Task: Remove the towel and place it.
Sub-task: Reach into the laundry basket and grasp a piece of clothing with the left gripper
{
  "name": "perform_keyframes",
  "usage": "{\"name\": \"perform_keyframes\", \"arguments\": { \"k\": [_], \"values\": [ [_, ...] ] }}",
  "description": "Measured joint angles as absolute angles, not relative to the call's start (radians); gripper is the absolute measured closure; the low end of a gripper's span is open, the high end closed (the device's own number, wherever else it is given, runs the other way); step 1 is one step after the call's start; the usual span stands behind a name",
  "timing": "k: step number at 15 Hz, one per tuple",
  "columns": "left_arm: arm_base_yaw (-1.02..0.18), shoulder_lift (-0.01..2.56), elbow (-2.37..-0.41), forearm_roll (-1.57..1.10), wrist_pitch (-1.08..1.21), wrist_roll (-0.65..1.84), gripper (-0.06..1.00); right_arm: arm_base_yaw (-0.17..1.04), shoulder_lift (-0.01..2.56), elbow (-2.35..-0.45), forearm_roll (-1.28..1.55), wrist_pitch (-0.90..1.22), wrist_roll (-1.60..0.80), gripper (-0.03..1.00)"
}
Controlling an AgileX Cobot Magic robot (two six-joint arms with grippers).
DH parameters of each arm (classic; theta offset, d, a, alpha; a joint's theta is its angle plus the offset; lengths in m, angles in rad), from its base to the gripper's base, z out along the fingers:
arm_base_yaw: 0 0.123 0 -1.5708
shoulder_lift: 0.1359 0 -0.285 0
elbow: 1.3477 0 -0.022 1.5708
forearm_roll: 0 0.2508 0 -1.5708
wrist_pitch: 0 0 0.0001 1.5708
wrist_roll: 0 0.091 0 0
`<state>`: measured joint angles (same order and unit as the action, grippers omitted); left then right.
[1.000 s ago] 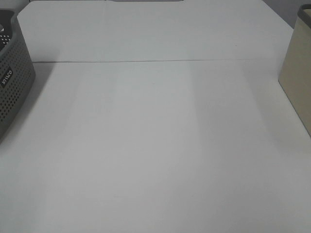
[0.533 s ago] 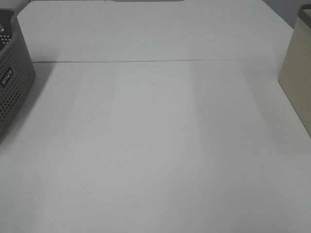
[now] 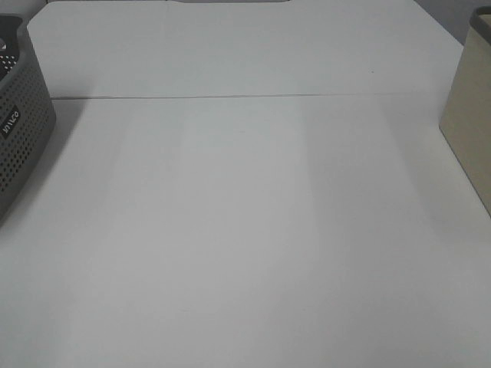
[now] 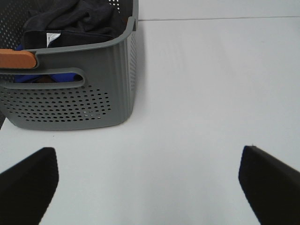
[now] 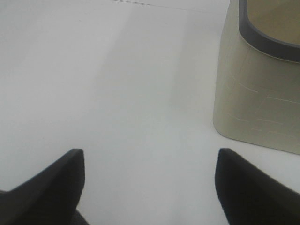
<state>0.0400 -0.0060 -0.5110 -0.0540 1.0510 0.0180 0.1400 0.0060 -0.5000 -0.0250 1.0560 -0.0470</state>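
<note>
The dark towel lies crumpled inside the grey perforated basket, with a white label showing. The basket also shows at the left edge of the exterior high view; the towel is hidden there. My left gripper is open and empty, well above the white table, a short way in front of the basket. My right gripper is open and empty over the table, near a beige bin. Neither gripper shows in the exterior high view.
The beige bin with a dark rim stands at the right edge of the table. An orange handle is on the basket's rim, and something blue sits in the basket under the towel. A seam crosses the white table.
</note>
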Motion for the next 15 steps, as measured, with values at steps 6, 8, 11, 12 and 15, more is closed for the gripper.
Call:
{"name": "perform_keyframes", "arguments": {
  "k": [6, 8, 11, 12, 15],
  "values": [
    [0.04, -0.006, -0.511, -0.054, 1.051, 0.018, -0.05, 0.14, 0.006, -0.5, -0.025, 1.056, -0.047, 0.22],
    [0.04, 0.002, -0.515, -0.051, 1.053, 0.036, -0.05, 0.14, 0.006, -0.5, -0.025, 1.056, -0.047, 0.22],
    [0.04, 0.143, -0.624, -0.01, 1.127, 0.122, -0.05, 0.14, 0.006, -0.5, -0.025, 1.056, -0.047, 0.22],
    [0.04, 0.231, -0.691, 0.0, 1.165, 0.172, -0.05, 0.14, 0.006, -0.5, -0.025, 1.056, -0.047, 0.22],
    [0.04, 0.652, -0.989, 0.052, 1.215, 0.46, -0.05, 0.14, 0.006, -0.5, -0.025, 1.056, -0.047, 0.22]
  ]
}}
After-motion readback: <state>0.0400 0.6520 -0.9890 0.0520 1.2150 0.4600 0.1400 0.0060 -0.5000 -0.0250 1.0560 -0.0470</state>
